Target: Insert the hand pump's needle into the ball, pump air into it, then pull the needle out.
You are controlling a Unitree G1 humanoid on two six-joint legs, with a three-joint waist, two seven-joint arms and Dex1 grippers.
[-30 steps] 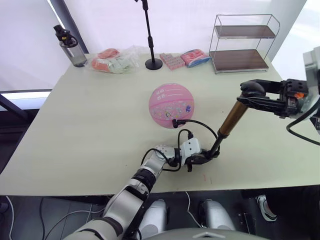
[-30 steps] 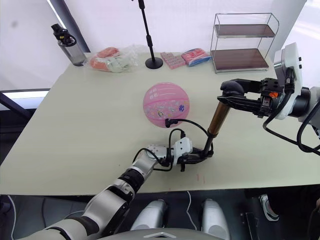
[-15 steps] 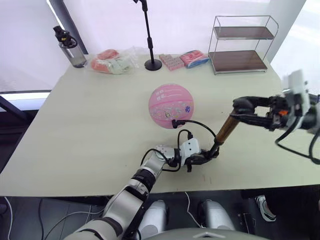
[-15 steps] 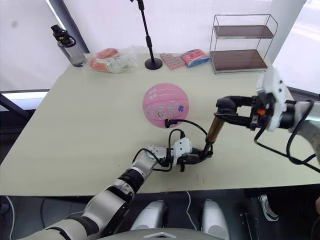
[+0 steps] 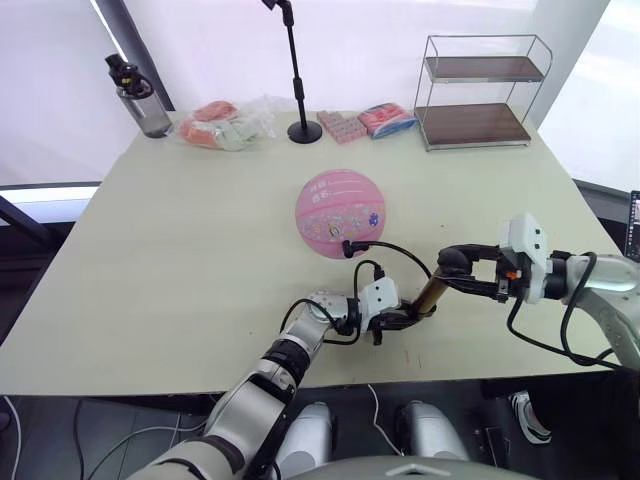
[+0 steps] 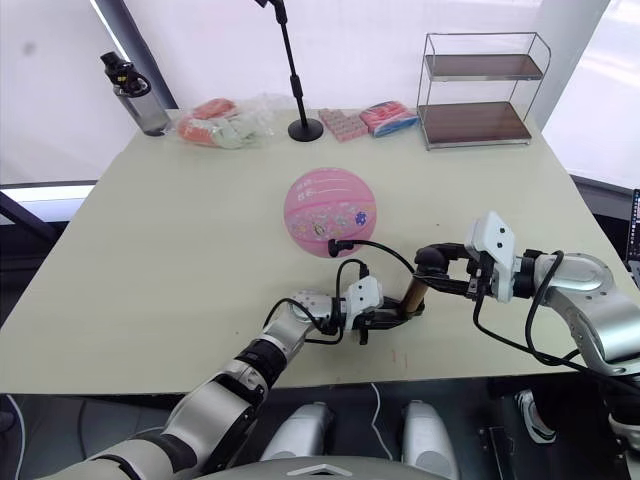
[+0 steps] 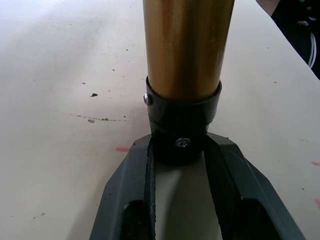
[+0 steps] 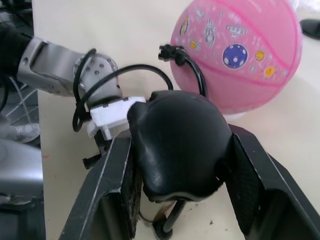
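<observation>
Ball (image 5: 341, 213): pink rubber, round, glossy, w/ white lettering and small colour stickers; resting near centre of the matte beige table (image 5: 180, 250).

Hand pump (image 5: 433, 291): slim gold-bronze metal cyl., smooth and reflective, black collar at base w/ small screw visible in left wrist view. It is being held tilted, base low at approx. 5 o'clock from the ball, handle end up toward 3 o'clock.

Left gripper (image 5: 405, 318) is being kept clamped on the pump's black base cap; both black fingers (image 7: 129, 200) are seen pressing its sides.

Right gripper (image 8: 182, 200) is being kept closed around the rounded black T-handle, matte plastic, a finger on each side.

Thin black hose is looping from pump base up to the ball; black fitting of the needle (image 8: 170, 52) is seated against the ball's near lower side, pin itself not discernible.

At table's 12 o'clock edge: black stand pole (image 5: 295, 70) on round base, wire two-shelf rack (image 5: 478, 90) w/ dark wood shelves, pink packets (image 5: 365, 120), crinkled clear bag (image 5: 225, 122), grey bottle (image 5: 135, 95).
</observation>
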